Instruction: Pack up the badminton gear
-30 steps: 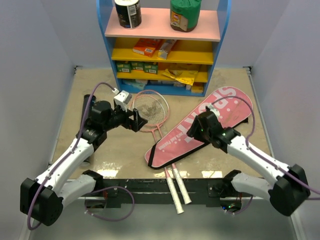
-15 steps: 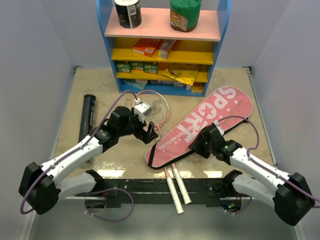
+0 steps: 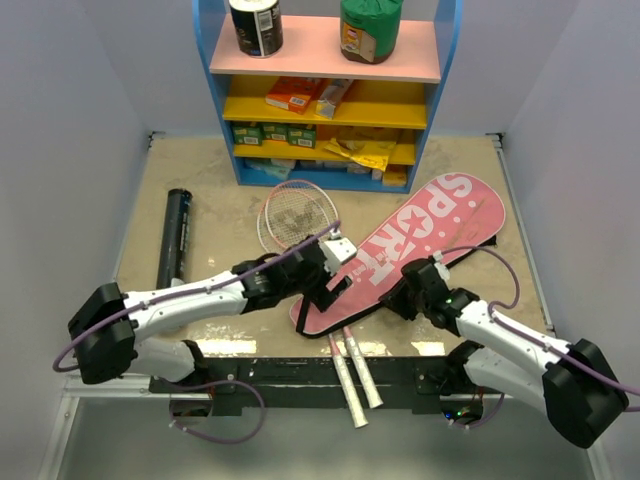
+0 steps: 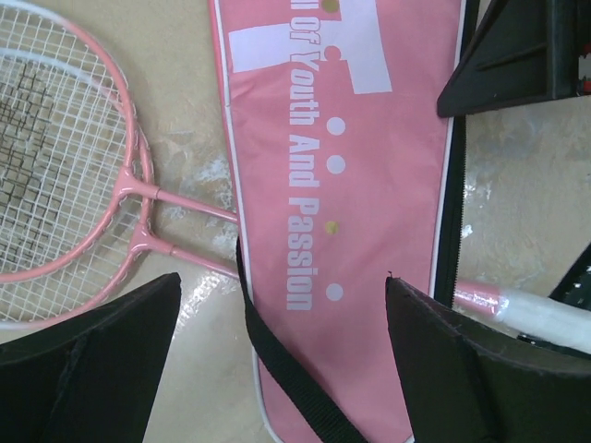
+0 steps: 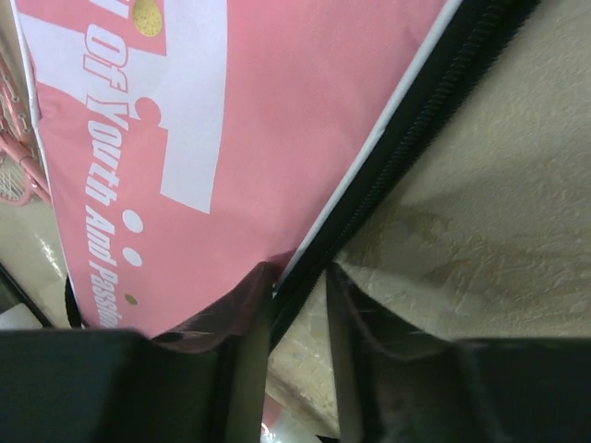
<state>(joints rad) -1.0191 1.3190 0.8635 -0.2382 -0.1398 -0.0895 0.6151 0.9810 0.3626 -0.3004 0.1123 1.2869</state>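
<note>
Okay: left gripper [image 4: 286, 341] hung over narrow end of pink bag [image 3: 430, 225], fingers spread wide, black strap [image 4: 282, 369] below it. Right gripper [image 5: 295, 286] was clamped on bag's black zipper edge [image 5: 406, 157]. Bag lay diagonal on table [image 3: 200, 170], covering shafts of two rackets [image 3: 295, 215]; white handles [image 3: 352, 385] stuck out past near edge. Black tube [image 3: 175, 235] lay at left, well apart.

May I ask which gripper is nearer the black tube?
Left. The left gripper hovers over the pink bag, right of the black tube; the right gripper pinches the bag's edge farther right.
</note>
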